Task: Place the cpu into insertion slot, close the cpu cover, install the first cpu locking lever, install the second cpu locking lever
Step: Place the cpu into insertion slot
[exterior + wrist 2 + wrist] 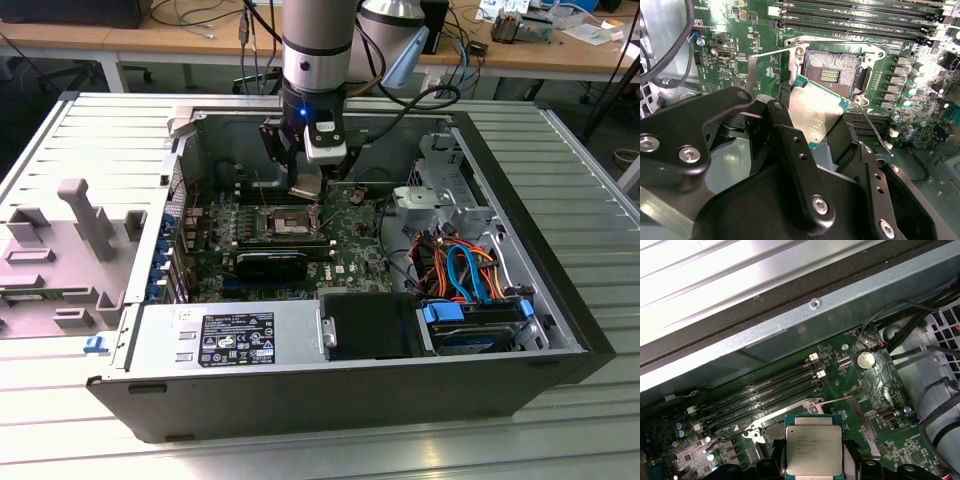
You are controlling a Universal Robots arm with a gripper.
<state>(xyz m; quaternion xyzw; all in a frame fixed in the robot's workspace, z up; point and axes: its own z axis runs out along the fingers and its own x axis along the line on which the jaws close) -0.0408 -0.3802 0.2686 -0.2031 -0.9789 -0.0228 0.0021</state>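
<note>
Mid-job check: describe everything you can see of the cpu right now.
The cpu is a flat square chip: a dull silver-grey metal lid, faintly printed, over a green board edge. The black jaws of the gripper hold it by two opposite edges; nothing else seems to touch it. It hangs tilted, close over one corner of the open insertion slot, whose contact field lies bare, so it is not seated.

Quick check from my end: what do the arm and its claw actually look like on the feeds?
The arm is a silver-grey cylinder with a dark band and a blue light at the wrist, a white-and-black box beside it, and a dark cable looping off. The claw is matte black linked bars with silver screw heads.
</note>
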